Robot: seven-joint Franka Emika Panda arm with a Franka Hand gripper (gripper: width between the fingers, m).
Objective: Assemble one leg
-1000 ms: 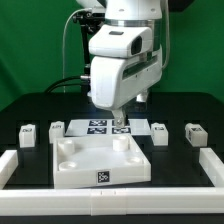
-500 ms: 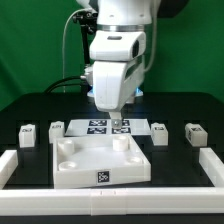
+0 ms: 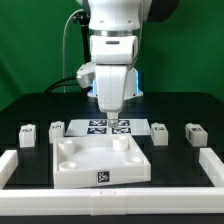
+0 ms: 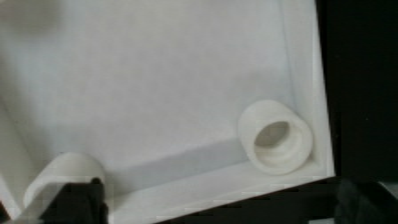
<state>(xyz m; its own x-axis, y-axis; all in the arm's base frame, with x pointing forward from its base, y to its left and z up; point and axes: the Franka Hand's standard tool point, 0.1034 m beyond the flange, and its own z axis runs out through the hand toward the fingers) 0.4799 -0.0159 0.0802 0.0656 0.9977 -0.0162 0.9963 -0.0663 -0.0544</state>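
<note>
The large white tray-like part (image 3: pixel 82 170) lies at the table's middle, and its inner face fills the wrist view (image 4: pixel 143 90). A round socket (image 4: pixel 276 135) sits near its corner, also seen in the exterior view (image 3: pixel 121 143). My gripper (image 3: pixel 116 122) points down over the tray's far edge, open and empty, with its fingers wide apart in the wrist view (image 4: pixel 217 205). Two legs (image 3: pixel 27 135) (image 3: pixel 56 130) stand on the exterior view's left and two more legs (image 3: pixel 160 132) (image 3: pixel 193 133) on its right, all apart from my gripper.
The marker board (image 3: pixel 98 126) lies just behind the tray, under my gripper. A low white border wall (image 3: pixel 110 203) runs along the table's front and up both sides (image 3: pixel 14 166) (image 3: pixel 211 164).
The hand has twisted about its upright axis and shifted slightly to the exterior view's left. The tray and the legs have not moved.
</note>
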